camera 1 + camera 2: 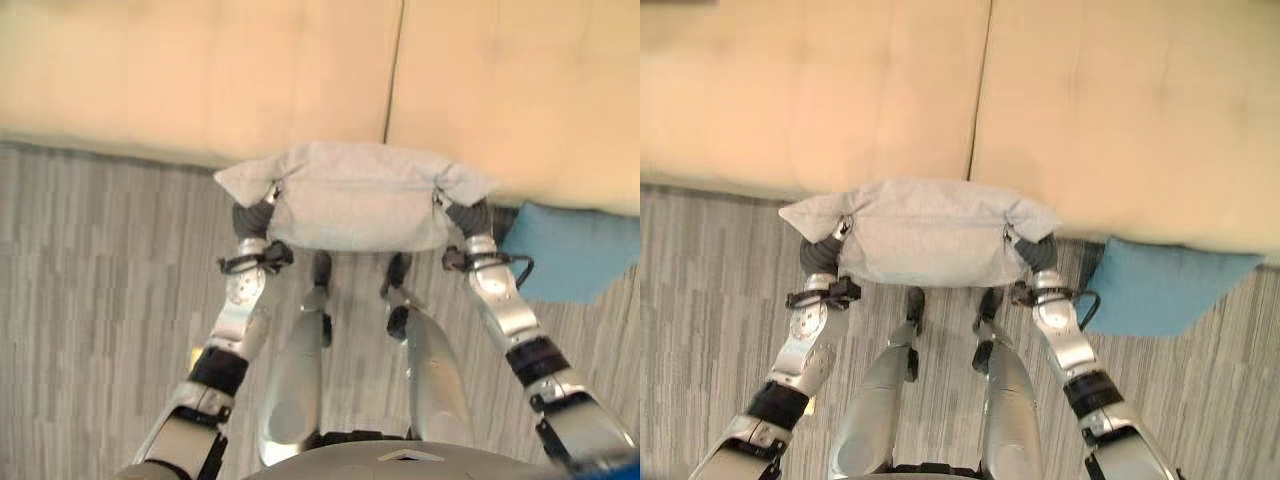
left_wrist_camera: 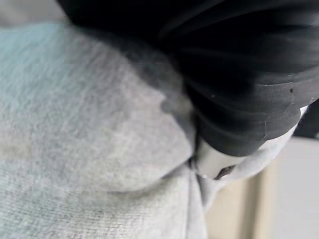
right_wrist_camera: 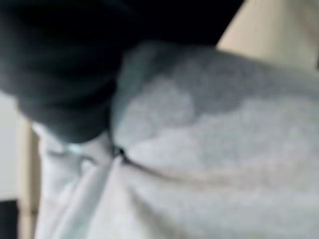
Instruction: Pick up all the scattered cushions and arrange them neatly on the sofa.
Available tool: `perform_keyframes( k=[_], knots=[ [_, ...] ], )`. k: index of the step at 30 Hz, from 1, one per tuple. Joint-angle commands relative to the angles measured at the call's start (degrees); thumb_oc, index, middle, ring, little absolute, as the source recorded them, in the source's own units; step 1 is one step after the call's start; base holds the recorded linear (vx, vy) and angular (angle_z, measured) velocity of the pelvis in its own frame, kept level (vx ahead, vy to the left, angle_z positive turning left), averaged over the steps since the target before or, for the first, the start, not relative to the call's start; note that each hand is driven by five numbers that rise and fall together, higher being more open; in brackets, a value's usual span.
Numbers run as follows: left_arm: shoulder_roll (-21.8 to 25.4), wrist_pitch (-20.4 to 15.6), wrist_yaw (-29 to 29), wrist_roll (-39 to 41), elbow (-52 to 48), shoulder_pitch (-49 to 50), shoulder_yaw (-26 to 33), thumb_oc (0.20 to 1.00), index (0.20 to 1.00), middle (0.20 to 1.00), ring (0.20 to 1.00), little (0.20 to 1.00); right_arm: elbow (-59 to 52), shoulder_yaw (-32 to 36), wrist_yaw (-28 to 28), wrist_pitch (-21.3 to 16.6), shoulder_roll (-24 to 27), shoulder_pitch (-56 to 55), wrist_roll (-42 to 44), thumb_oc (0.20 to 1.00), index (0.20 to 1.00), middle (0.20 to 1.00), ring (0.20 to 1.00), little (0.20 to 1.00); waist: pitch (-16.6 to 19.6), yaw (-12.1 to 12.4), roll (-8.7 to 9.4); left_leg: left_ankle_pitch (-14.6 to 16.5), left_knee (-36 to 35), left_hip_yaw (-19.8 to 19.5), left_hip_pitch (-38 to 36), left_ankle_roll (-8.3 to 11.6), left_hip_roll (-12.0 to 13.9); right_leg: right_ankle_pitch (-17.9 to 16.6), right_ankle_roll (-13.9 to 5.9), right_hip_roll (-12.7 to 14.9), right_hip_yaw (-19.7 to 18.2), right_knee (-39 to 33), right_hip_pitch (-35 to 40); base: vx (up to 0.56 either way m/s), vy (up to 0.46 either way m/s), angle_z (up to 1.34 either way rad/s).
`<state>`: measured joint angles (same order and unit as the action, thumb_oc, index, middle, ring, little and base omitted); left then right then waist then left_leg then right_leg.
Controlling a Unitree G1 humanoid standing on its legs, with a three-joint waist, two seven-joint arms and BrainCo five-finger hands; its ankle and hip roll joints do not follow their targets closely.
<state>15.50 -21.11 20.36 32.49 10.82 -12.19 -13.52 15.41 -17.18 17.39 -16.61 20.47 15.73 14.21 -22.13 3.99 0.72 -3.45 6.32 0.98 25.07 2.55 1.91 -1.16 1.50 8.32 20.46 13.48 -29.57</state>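
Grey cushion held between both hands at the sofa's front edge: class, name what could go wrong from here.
1. The grey cushion is squeezed only at its ends by the left hand and right hand; it may slip.
2. It could catch the sofa edge.
3. The blue cushion on the floor could be stepped on.

Grey cushion (image 1: 355, 200); blue cushion (image 1: 1160, 285); beige sofa (image 1: 200, 70); grey streaked carpet (image 1: 90, 300).
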Motion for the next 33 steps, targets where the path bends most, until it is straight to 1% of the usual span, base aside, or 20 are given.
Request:
perform_keyframes(
  k=[1,3,5,9,11,12,13,14,15,17,20,22,23,25,26,27,28,29,31,33],
  knots=[
    [-0.84,-5.03,-4.73,-2.43,-4.87,-7.38,-3.66,0.200,0.200,0.200,0.200,0.200,-5.75,-0.47,-3.18,-5.48,-1.16,3.90,-2.87,0.200,0.200,0.200,0.200,0.200,2.20,-0.57,-0.48,-3.68,0.30,-2.35,-0.66,4.23,0.64,2.90,-7.02,2.13,2.70,0.42,6.27,0.09,-0.069,0.34],
    [-0.22,-4.83,-5.59,-2.67,-6.29,-4.93,-3.76,0.200,0.200,0.200,0.200,0.200,-8.01,-0.13,-3.72,-5.37,-0.60,1.62,-3.78,0.200,0.200,0.200,0.200,0.200,3.42,-0.38,-0.45,-3.70,-0.02,-2.80,-3.61,4.68,0.78,3.53,-6.57,1.32,3.39,-1.20,10.51,0.11,-0.096,0.28],
    [0.40,-4.40,-7.32,-1.95,-8.28,-1.99,-3.59,0.200,0.200,0.200,0.200,0.200,-11.23,0.30,-4.90,-5.43,0.65,-1.11,-4.67,0.200,0.200,0.200,0.200,0.200,5.03,0.14,-0.13,-4.53,2.57,-3.78,-5.68,5.32,0.58,3.80,-6.20,0.09,3.67,-4.52,16.04,0.15,-0.159,0.18],
    [0.88,-4.01,-8.76,-1.63,-9.51,-0.23,-3.70,0.200,0.200,0.200,0.200,0.200,-13.15,1.04,-5.95,-5.72,1.11,-2.66,-3.73,0.200,0.200,0.200,0.200,0.200,6.15,0.71,0.36,-5.77,8.15,-4.92,-5.95,6.14,0.64,4.55,-5.33,-0.46,3.79,-7.13,20.56,0.09,-0.071,0.19],
    [1.28,-3.69,-8.90,-1.93,-10.43,0.69,-3.46,0.200,0.200,0.200,0.200,0.200,-13.93,1.12,-6.42,-5.84,1.01,-3.54,-3.31,0.200,0.200,0.200,0.200,0.200,6.56,1.52,0.86,-5.68,11.20,-6.21,-5.30,6.04,-0.59,4.83,-5.18,-0.74,3.52,-8.28,23.01,0.12,-0.032,0.04],
    [1.28,-3.41,-9.21,-1.92,-10.44,1.14,-3.61,0.200,0.200,0.200,0.200,0.200,-13.94,1.24,-6.53,-5.76,0.93,-3.55,-3.24,0.200,0.200,0.200,0.200,0.200,7.24,1.58,0.98,-4.53,10.00,-5.66,-5.17,5.41,-1.18,4.90,-5.32,-1.08,3.43,-8.91,23.77,0.22,-0.011,-0.06],
    [1.36,-2.92,-9.72,-1.88,-10.52,1.87,-3.86,0.200,0.200,0.200,0.200,0.200,-14.08,1.55,-6.86,-5.73,0.65,-4.56,-3.07,0.200,0.200,0.200,0.200,0.200,8.69,1.42,1.50,-3.09,7.13,-2.92,-4.88,4.23,-1.60,4.88,-5.80,-1.36,3.95,-10.10,25.77,0.23,0.008,0.03],
    [1.57,-2.52,-9.83,-2.31,-10.45,1.87,-3.98,0.200,0.200,0.200,0.200,0.200,-14.49,2.01,-6.56,-5.68,0.57,-4.79,-3.39,0.200,0.200,0.200,0.200,0.200,9.35,1.41,1.64,-3.30,5.65,-0.24,-4.17,3.69,-1.48,4.96,-6.01,-1.69,4.21,-10.42,26.61,0.18,0.013,0.12],
    [1.58,-2.52,-9.82,-2.32,-10.46,1.88,-4.00,0.200,0.200,0.200,0.200,0.200,-14.51,2.02,-6.55,-5.67,0.56,-4.82,-3.40,0.200,0.200,0.200,0.200,0.200,9.37,1.48,1.68,-3.31,5.60,-0.16,-4.20,3.68,-1.49,4.95,-6.02,-1.66,4.14,-10.43,26.59,0.11,0.048,0.21],
    [1.90,-2.47,-9.59,-2.82,-10.75,1.76,-3.69,0.200,0.200,0.200,0.200,0.200,-13.93,1.70,-6.39,-5.59,-0.20,-4.02,-3.36,0.200,0.200,0.200,0.200,0.200,10.14,3.11,2.08,-3.42,4.96,-0.24,-4.26,3.44,-1.73,5.33,-6.32,-2.31,3.12,-9.70,27.20,0.16,0.099,0.10],
    [2.46,-2.13,-10.08,-2.83,-11.48,2.71,-3.51,0.200,0.200,0.200,0.200,0.200,-13.74,1.44,-6.95,-5.06,-1.28,-3.32,-3.40,0.200,0.200,0.200,0.200,0.200,11.96,3.46,2.73,-0.14,3.76,-0.90,-9.77,1.88,-2.66,5.96,-7.53,-1.69,2.15,-9.01,30.10,0.27,0.170,-0.51],
    [2.68,-1.41,-10.35,-3.33,-12.33,3.65,-3.57,0.200,0.200,0.200,0.200,0.200,-13.54,1.47,-7.30,-4.81,-2.37,-2.89,-2.75,0.200,0.200,0.200,0.200,0.200,12.89,4.58,3.07,2.75,3.32,-0.66,-12.96,-0.04,-3.65,5.99,-9.10,-0.01,1.74,-6.80,30.98,0.25,0.244,-0.40],
    [3.22,-1.16,-10.78,-3.65,-12.91,4.02,-3.82,0.200,0.200,0.200,0.200,0.200,-13.33,1.54,-7.45,-4.70,-2.61,-2.86,-2.63,0.200,0.200,0.200,0.200,0.200,12.92,4.89,3.17,3.74,3.55,-0.57,-13.99,-0.79,-4.30,5.02,-9.81,0.78,0.79,-3.90,30.52,0.19,0.263,-0.26],
    [3.60,-0.93,-11.00,-3.67,-13.26,4.46,-4.22,0.200,0.200,0.200,0.200,0.200,-13.06,1.32,-7.54,-4.25,-3.30,-2.05,-2.88,0.200,0.200,0.200,0.200,0.200,12.61,4.97,3.05,5.39,3.83,0.14,-15.82,-2.78,-5.08,0.64,-12.03,3.16,-0.08,3.03,28.38,0.13,0.272,-0.44],
    [3.85,-0.79,-11.19,-3.54,-13.34,4.56,-4.58,0.200,0.200,0.200,0.200,0.200,-13.06,1.36,-7.67,-4.18,-3.53,-2.03,-2.96,0.200,0.200,0.200,0.200,0.200,12.49,4.76,2.77,6.27,3.99,0.29,-16.81,-3.66,-5.25,-0.55,-12.45,3.88,-0.99,6.39,27.16,0.13,0.293,-0.35],
    [4.26,-0.68,-11.29,-3.76,-13.30,4.59,-5.00,0.200,0.200,0.200,0.200,0.200,-13.38,1.40,-7.86,-4.12,-3.71,-2.13,-2.97,0.200,0.200,0.200,0.200,0.200,12.24,4.10,2.45,6.80,4.21,0.17,-17.74,-4.29,-5.21,-1.11,-12.51,3.37,-2.60,9.92,25.62,0.13,0.236,-0.36],
    [4.32,-0.52,-11.32,-4.18,-13.06,4.66,-5.18,0.200,0.200,0.200,0.200,0.200,-13.25,1.39,-7.99,-4.06,-3.84,-2.39,-3.07,0.200,0.200,0.200,0.200,0.200,12.33,4.00,2.27,7.47,4.09,0.08,-18.67,-4.53,-5.27,-0.96,-12.21,3.33,-3.22,10.72,24.59,0.16,0.224,-0.36],
    [4.90,-0.46,-11.35,-4.84,-13.69,4.75,-5.34,0.200,0.200,0.200,0.200,0.200,-13.34,1.80,-8.07,-3.86,-3.82,-1.99,-3.06,0.200,0.200,0.200,0.200,0.200,12.53,3.54,1.90,8.28,3.15,-0.33,-20.53,-4.92,-5.20,-1.26,-11.06,3.81,-3.07,8.52,21.18,0.12,0.125,-0.24],
    [5.15,-0.44,-11.47,-4.86,-14.03,4.74,-5.49,0.200,0.200,0.200,0.200,0.200,-13.17,1.84,-7.98,-3.99,-3.63,-1.60,-2.93,0.200,0.200,0.200,0.200,0.200,12.39,3.19,1.86,8.44,2.80,-0.64,-20.98,-4.99,-5.21,-1.58,-10.74,3.86,-3.52,6.28,19.87,0.11,0.031,-0.23],
    [5.13,-0.20,-11.52,-4.62,-13.54,4.44,-5.36,0.200,0.200,0.200,0.200,0.200,-12.95,1.97,-7.27,-4.05,-3.00,-0.26,-2.99,0.200,0.200,0.200,0.200,0.200,11.65,2.17,2.30,9.59,2.64,-2.00,-22.37,-4.44,-5.41,-3.38,-11.12,4.07,-6.37,-2.76,17.31,0.21,-0.049,-0.19]
  ],
)
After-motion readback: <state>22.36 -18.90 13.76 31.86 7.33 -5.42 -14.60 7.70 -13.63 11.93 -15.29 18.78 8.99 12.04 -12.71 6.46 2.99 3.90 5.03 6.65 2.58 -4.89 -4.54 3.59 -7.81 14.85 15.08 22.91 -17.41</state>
